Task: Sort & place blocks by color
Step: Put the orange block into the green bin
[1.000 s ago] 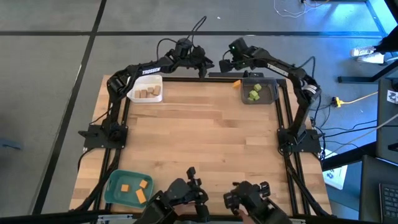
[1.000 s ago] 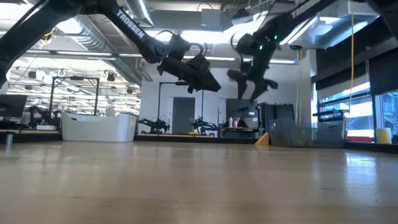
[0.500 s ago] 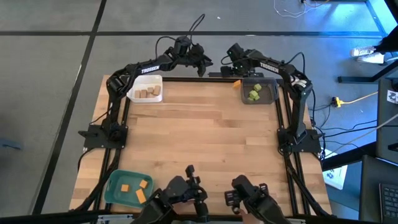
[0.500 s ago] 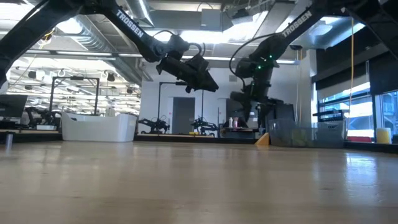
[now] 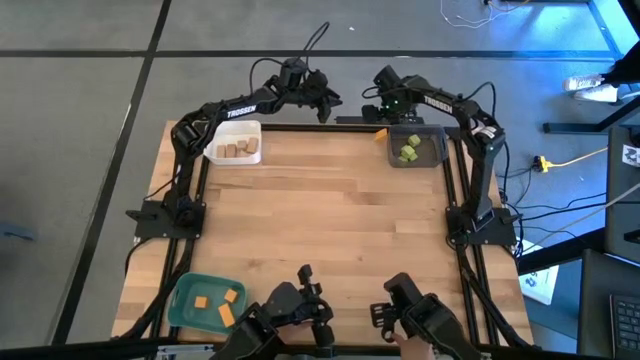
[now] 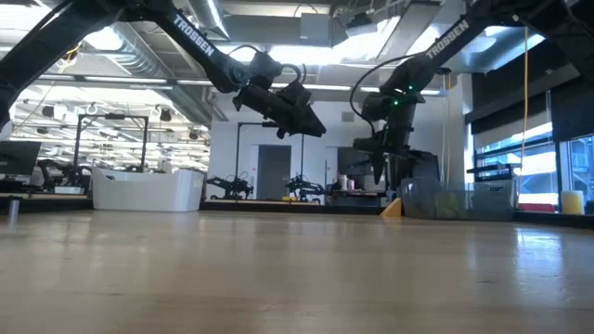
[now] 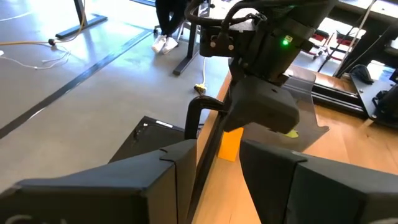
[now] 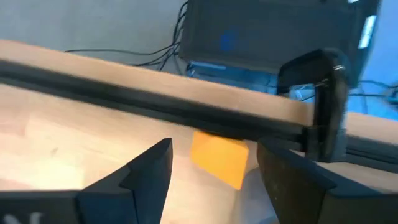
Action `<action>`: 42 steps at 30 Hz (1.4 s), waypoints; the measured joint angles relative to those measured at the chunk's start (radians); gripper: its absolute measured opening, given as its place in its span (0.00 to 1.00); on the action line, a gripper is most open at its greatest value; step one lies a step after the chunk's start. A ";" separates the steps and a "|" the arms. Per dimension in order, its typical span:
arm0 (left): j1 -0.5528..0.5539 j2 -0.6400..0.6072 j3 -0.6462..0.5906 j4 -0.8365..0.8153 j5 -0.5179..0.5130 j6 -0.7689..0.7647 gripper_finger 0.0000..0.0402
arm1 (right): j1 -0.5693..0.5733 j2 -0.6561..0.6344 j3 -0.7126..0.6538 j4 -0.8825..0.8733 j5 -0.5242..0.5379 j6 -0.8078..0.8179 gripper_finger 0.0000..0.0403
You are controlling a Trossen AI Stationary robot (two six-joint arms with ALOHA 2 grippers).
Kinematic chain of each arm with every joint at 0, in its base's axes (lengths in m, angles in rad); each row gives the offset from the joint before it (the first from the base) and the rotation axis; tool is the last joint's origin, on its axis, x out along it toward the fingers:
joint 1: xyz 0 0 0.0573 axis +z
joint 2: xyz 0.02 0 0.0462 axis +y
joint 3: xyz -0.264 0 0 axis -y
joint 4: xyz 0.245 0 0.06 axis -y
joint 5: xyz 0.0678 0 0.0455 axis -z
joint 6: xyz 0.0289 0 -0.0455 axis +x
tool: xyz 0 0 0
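An orange block (image 5: 380,131) lies on the table by the far edge rail, just left of the grey tray (image 5: 432,157). It also shows in the low view (image 6: 393,208) and the left wrist view (image 7: 231,144). My right gripper (image 5: 388,108) hangs over it, open and pointing down. In the right wrist view its fingers (image 8: 214,149) stand on either side of the block (image 8: 219,160) without touching. My left gripper (image 5: 325,104) waits open, high above the far edge (image 6: 299,118). Tan blocks (image 5: 238,150) sit in the white tray, green blocks (image 5: 408,152) in the grey tray, and orange blocks (image 5: 222,304) in the teal tray.
A black rail (image 8: 155,102) and a clamp (image 8: 323,99) run along the far edge right behind the orange block. The white tray (image 5: 216,153) stands at the far left, the teal tray (image 5: 181,312) at the near left. Bare wood (image 5: 330,210) fills the table's middle.
My right gripper has come down from high above the far edge toward the orange block and shifted slightly right, its fingers now pointing down over it. The left arm and the blocks have stayed where they were.
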 joint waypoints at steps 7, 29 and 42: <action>0.000 0.000 0.000 0.000 0.003 0.000 0.29 | -0.020 0.001 0.000 -0.028 -0.026 -0.019 0.58; 0.000 0.000 0.000 0.001 0.003 0.000 0.29 | -0.030 0.001 0.000 -0.092 -0.078 -0.024 0.58; 0.000 0.000 0.000 0.001 0.003 0.001 0.29 | -0.033 0.070 0.001 -0.079 -0.092 -0.034 0.58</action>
